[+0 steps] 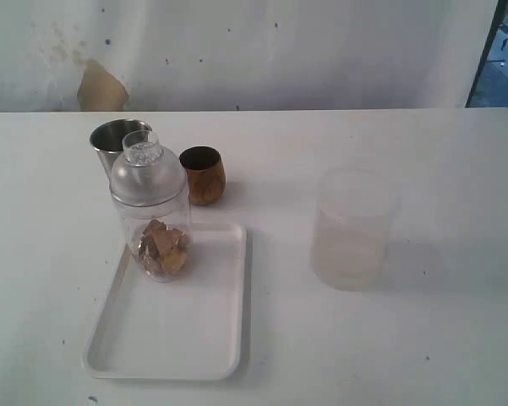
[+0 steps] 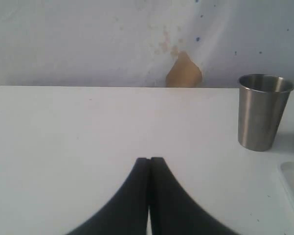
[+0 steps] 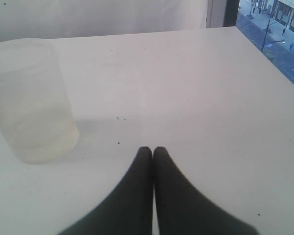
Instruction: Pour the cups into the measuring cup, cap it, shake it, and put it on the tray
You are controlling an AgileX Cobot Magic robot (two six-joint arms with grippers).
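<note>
now: measuring cup [image 1: 152, 224] upright on tray [image 1: 173, 338], at far left corner in exterior view. dome lid [image 1: 145, 173] on top, brown chunks [image 1: 162, 249] at bottom inside. steel tumbler [image 1: 114, 139] on bench [image 1: 423, 152] just behind it, wood cup [image 1: 203, 175] beside tumbler. frosted container [image 1: 352, 228] well apart to right. left fingers [image 2: 137, 186] pressed together, empty, near tumbler. right fingers [image 3: 139, 181] together, empty, near frosted container.

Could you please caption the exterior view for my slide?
Capped measuring cup with brown pieces stands on the white tray; steel tumbler and wooden cup behind.
</note>
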